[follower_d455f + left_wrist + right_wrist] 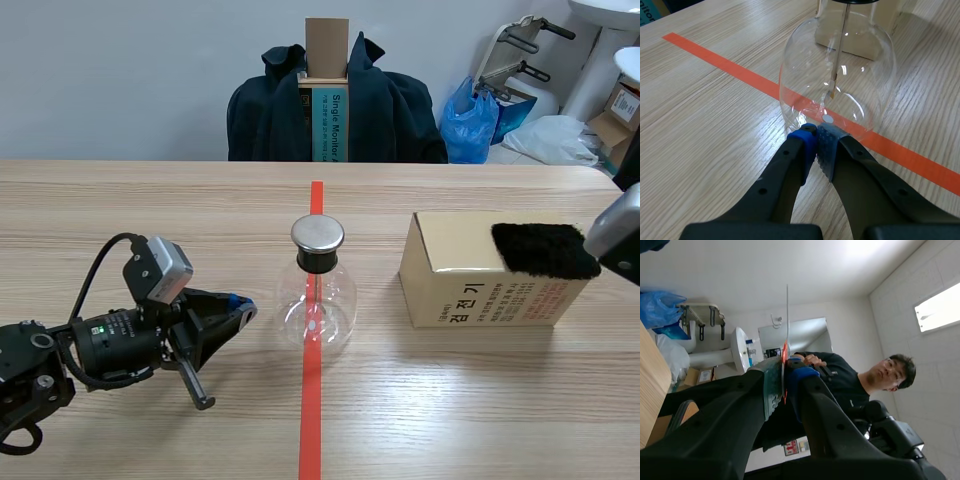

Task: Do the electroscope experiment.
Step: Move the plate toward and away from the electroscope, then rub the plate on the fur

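Left end effector (pixel 817 142) is closed on nothing, its pads pressed together low over the counter (pixel 130 210). It sits just beside the base of the glass electroscope flask (pixel 837 75), and I cannot tell whether the tips touch the glass. That flask stands upright on the orange tape line (pixel 311 420), with a round metal cap (pixel 317 233) on top and a thin strip (pixel 833 85) hanging inside. My right end effector (pixel 784 377) is clamped on a thin clear rod (pixel 787 315) and points roughly level toward the wall. Its arm is at the far right of the counter, well apart from the flask, beside a black fur pad (pixel 545 250) lying on a cardboard box (pixel 470 285). As I judge the risks, a forward nudge from my left tips could slide or tip the flask. The thin rod could slip between the pads. Swinging the rod down carelessly could strike the cap instead of nearing it gently.
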Available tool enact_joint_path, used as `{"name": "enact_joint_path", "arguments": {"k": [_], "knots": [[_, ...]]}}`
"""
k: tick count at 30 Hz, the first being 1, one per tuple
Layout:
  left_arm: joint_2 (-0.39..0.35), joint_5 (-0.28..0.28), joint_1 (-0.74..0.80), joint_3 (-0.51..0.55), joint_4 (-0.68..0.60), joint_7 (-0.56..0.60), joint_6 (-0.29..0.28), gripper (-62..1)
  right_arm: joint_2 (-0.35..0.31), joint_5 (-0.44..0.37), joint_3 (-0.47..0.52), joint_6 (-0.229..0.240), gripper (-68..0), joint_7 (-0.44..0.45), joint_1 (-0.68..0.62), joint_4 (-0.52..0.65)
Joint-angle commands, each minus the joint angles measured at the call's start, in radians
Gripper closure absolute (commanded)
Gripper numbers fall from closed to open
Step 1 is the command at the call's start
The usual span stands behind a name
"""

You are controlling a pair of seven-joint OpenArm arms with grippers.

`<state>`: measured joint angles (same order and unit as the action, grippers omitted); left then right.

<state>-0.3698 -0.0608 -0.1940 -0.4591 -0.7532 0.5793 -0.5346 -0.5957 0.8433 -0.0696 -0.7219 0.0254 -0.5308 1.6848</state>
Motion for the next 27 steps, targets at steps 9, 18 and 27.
{"name": "enact_joint_path", "arguments": {"k": [9, 18, 27], "knots": [[-0.274, 0.085, 0.257, 0.143, -0.417, 0.042, -0.106, -18.9, -0.016, -0.076, 0.112, -0.061, -0.8, 0.064, -0.037, 0.008], [-0.404, 0.204, 0.703, 0.467, -0.772, 0.049, -0.161, -62.3, -0.016, -0.096, 0.124, -0.061, -0.8, 0.068, -0.037, 0.008], [-0.393, 0.207, 0.828, 0.602, -0.85, 0.015, -0.16, -62.3, -0.008, -0.116, 0.124, -0.061, -0.8, 0.074, -0.037, 0.008]]}}
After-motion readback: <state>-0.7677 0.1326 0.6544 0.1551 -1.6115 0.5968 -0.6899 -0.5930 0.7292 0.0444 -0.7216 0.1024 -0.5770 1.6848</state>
